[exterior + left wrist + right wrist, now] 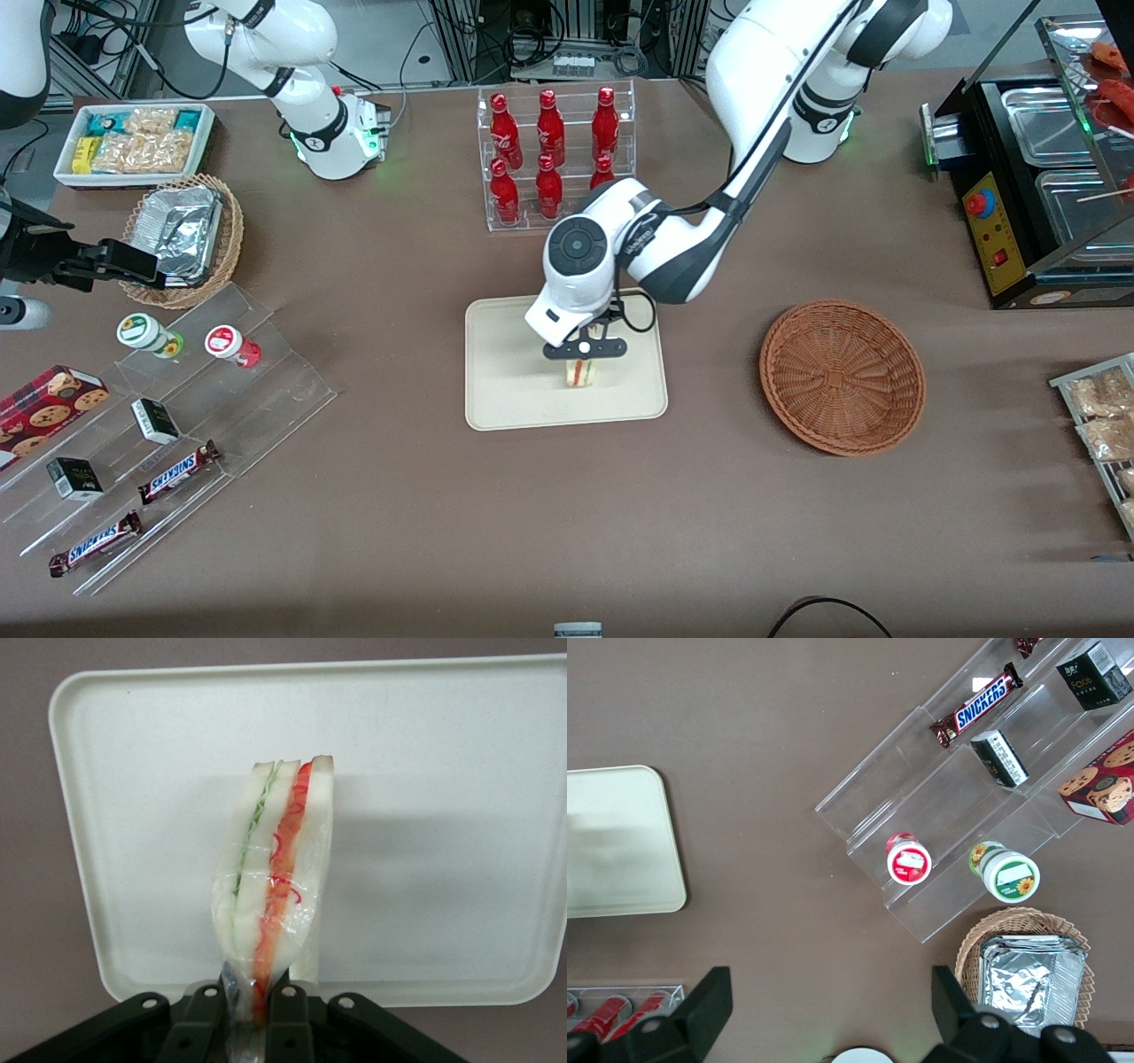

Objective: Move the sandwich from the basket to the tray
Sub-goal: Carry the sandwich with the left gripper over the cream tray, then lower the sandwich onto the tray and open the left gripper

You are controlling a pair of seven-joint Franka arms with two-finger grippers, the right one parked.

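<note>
- I see my gripper point(586, 352) above the tray point(505, 372), clenched on the wrapped sandwich point(580, 372), which hangs below the fingertips point(288, 1010) with its striped cut edge upright
- Bare tray surface lies all around the sandwich, rims well clear
- The basket point(842, 377) sits apart, toward my working arm's end

Wrapped sandwich point(275, 877) above tray point(505, 390)
</note>
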